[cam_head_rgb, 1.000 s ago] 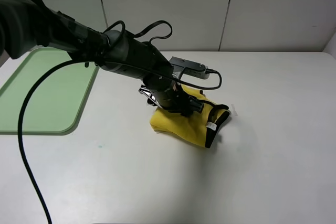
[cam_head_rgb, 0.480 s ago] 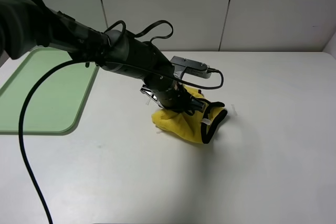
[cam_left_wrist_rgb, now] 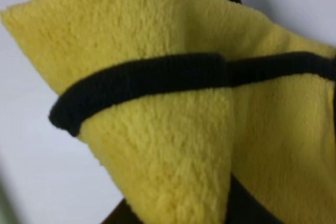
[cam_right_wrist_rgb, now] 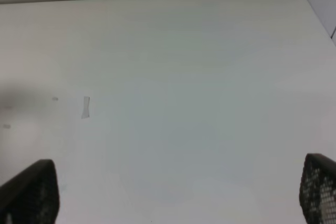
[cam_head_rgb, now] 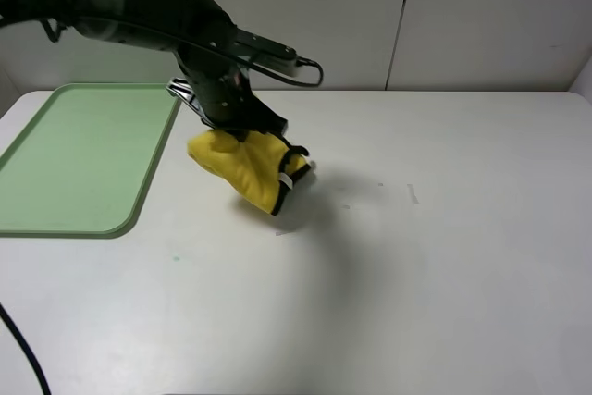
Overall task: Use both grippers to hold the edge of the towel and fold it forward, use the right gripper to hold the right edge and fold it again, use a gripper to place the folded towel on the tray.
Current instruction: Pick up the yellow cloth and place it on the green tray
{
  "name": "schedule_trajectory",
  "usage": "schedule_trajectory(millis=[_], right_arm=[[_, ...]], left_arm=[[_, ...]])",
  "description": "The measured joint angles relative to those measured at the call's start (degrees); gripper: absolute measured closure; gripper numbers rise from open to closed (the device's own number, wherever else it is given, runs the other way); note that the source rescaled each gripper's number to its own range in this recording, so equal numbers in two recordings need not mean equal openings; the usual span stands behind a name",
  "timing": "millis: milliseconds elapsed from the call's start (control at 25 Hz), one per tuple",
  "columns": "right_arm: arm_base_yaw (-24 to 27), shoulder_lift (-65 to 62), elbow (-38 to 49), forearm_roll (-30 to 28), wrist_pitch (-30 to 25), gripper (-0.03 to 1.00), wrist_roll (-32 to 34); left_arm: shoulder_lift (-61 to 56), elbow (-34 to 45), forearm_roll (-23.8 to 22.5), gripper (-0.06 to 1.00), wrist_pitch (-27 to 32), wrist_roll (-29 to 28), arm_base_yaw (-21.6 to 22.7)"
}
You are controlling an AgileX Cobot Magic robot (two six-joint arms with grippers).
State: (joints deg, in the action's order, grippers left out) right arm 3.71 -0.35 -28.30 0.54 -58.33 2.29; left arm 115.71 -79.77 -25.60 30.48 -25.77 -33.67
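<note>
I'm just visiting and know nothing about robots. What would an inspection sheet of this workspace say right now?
Surface: white table, a small pale mark on it.
Job's things: yellow towel, bunched, lifted off the table right of the green tray; tray bare.
Clutter: nothing seen.
End effectors: left end effector shut on the towel; right end effector open over bare table, holding nothing.
Cables: black cable looping along the left arm; another at the front corner.
Surroundings: pale wall panels behind.
</note>
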Motion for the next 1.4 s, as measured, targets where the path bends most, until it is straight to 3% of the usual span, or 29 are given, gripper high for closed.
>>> schedule_trajectory(millis=[400,760,1080,1400], right_arm=[[0.0,0.0,0.0,0.0,0.0,-0.03,0.0],[0.0,0.0,0.0,0.0,0.0,-0.03,0.0],[0.0,0.0,0.0,0.0,0.0,-0.03,0.0],[0.0,0.0,0.0,0.0,0.0,-0.03,0.0]], left_arm=[[0.08,0.25,-4.05,0.81,3.05,4.5,15.26],[3.01,8.26,-4.18,0.81,-7.03,6.09,26.1],[3.19,12.4,-4.18,0.81,-11.26,10.14,32.89],[3.19,12.88,-4.18,0.81,-11.69,12.04,36.05]])
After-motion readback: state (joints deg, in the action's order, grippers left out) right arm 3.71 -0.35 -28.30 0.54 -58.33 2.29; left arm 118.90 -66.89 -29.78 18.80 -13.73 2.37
